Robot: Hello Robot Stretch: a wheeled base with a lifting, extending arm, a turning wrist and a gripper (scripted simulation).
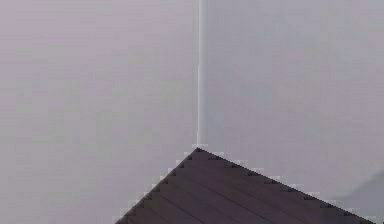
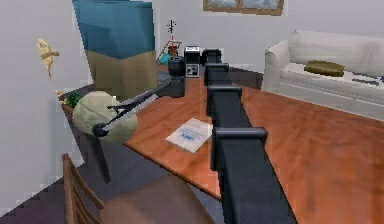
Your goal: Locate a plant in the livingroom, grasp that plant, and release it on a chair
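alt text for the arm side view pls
A robot arm reaches over a wooden table, its gripper holding a pale round potted plant past the table's edge, near a wooden chair. A white sofa stands behind.

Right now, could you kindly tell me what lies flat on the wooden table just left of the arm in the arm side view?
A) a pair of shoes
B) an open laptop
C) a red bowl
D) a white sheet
D: a flat white sheet with faint marks lies on the brown table, just left of the dark arm.
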